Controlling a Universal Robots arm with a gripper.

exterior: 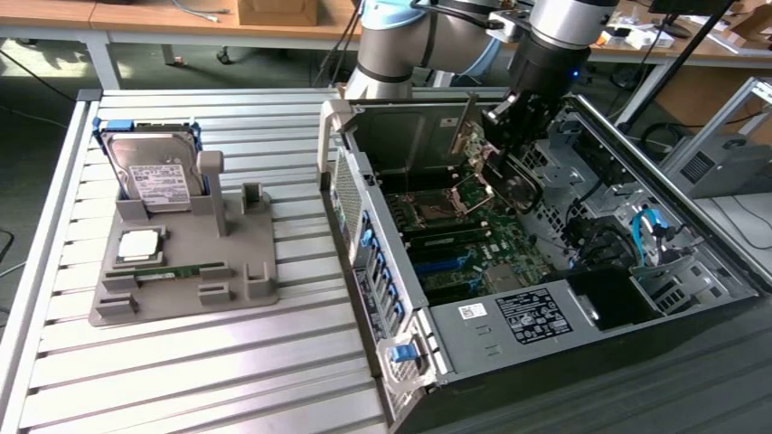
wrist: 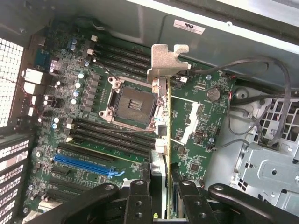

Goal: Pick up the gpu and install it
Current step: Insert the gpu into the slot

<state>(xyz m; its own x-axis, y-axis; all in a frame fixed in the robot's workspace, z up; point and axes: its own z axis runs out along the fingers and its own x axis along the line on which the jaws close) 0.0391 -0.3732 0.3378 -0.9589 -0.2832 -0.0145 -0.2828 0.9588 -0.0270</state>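
The gpu [exterior: 472,136] hangs on edge inside the open computer case [exterior: 483,339], above the motherboard [exterior: 483,249]. My gripper [exterior: 500,127] is shut on it from above. In the wrist view the gpu [wrist: 163,116] appears edge-on, its metal end bracket [wrist: 166,58] pointing away from the camera. My gripper [wrist: 162,189] clamps the card's near end, with one black finger [wrist: 140,198] on each side of it. The card floats over the board beside the empty processor socket [wrist: 131,105], and it sits in no slot.
A blue slot [wrist: 84,164] and black memory slots lie on the board. Loose cables [wrist: 261,93] and a drive cage [wrist: 275,172] crowd one side. On the slatted table [exterior: 302,380], a grey holder [exterior: 248,262] carries a hard drive [exterior: 151,176], a processor [exterior: 139,244] and a memory stick [exterior: 179,269].
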